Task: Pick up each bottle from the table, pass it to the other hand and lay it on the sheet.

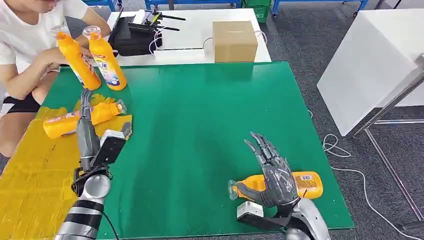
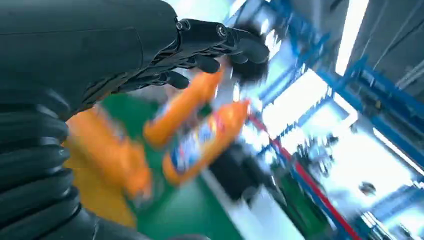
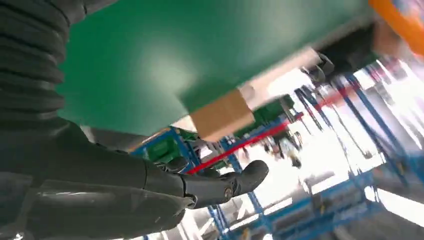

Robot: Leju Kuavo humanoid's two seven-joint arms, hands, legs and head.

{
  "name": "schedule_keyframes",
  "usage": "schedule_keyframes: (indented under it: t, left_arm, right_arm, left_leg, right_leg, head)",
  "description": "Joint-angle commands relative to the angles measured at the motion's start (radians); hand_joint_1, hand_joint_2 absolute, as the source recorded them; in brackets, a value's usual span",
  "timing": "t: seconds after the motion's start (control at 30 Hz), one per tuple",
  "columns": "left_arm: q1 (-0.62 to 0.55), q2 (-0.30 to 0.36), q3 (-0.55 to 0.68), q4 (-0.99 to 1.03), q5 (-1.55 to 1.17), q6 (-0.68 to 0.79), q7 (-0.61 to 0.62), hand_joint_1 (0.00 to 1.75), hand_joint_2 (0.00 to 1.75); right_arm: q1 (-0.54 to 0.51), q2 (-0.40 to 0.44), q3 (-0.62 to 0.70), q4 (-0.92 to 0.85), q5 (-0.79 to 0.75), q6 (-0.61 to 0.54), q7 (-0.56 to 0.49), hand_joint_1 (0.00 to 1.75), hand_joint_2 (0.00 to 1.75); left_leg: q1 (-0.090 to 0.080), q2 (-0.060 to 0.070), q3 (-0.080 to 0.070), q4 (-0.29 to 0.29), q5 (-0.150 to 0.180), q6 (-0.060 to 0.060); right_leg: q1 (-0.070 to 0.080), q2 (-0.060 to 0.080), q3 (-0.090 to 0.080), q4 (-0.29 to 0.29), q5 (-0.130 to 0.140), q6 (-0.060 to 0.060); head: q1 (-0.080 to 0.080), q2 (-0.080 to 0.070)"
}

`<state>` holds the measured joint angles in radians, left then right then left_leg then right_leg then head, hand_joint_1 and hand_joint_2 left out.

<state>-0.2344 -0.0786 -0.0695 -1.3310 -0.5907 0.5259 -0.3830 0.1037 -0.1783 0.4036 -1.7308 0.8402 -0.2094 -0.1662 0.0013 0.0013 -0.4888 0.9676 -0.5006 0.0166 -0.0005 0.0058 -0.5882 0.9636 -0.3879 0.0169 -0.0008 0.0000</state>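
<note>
An orange bottle [image 1: 64, 122] lies on the yellow sheet [image 1: 30, 175] at the table's left. My left hand [image 1: 86, 107] hovers well above it with fingers stretched out and nothing in them; the left wrist view shows that bottle [image 2: 115, 155] blurred beneath the fingers [image 2: 220, 35]. Another orange bottle [image 1: 307, 184] lies on the green mat [image 1: 200, 125] near the front right edge. My right hand [image 1: 272, 170] is spread above it, partly hiding its middle, thumb by the neck. Two more orange bottles [image 1: 77, 60] [image 1: 107, 60] stand upright at the far left in front of a person's hands.
A person [image 1: 25, 45] sits at the far left corner, hands behind the upright bottles. A cardboard box [image 1: 235, 41] and a black device [image 1: 132, 37] sit on the white table behind the mat. A white table [image 1: 370, 65] stands to the right.
</note>
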Motion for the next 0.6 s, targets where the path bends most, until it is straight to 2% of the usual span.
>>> schedule_keyframes:
  t: [0.03, 0.4, 0.5, 0.6]
  left_arm:
    - [0.060, 0.002, -0.074, -0.044, 0.124, -0.084, -0.031, 0.00, 1.75]
    - [0.068, 0.002, -0.075, -0.047, 0.126, -0.085, -0.034, 0.00, 1.75]
    - [0.090, -0.005, -0.078, -0.050, 0.140, -0.100, -0.031, 0.00, 1.75]
    - [0.101, -0.011, -0.093, -0.052, 0.140, -0.102, -0.034, 0.00, 1.75]
  right_arm:
    - [0.096, -0.255, -0.002, -0.019, 0.069, 0.032, 0.096, 0.00, 1.75]
    - [0.095, -0.248, -0.012, -0.022, 0.061, 0.032, 0.113, 0.00, 1.75]
    - [0.115, -0.270, -0.056, -0.023, 0.060, 0.035, 0.175, 0.00, 1.75]
    - [0.141, -0.287, -0.118, -0.024, 0.028, 0.042, 0.186, 0.00, 1.75]
  left_leg:
    - [0.000, -0.003, 0.002, -0.001, -0.001, 0.000]
    - [0.001, 0.000, 0.003, -0.001, -0.003, 0.001]
    - [0.000, 0.000, 0.001, -0.001, -0.002, 0.002]
    - [-0.001, -0.001, 0.001, -0.001, -0.002, 0.002]
  right_leg:
    - [0.000, -0.003, 0.004, -0.001, -0.002, 0.001]
    - [0.001, -0.001, 0.004, -0.001, -0.001, 0.000]
    - [0.000, -0.001, 0.002, -0.001, -0.001, 0.000]
    - [0.000, -0.002, 0.002, -0.001, -0.001, 0.001]
  head:
    - [0.000, 0.000]
    - [0.000, 0.000]
    - [0.000, 0.000]
    - [-0.001, 0.000]
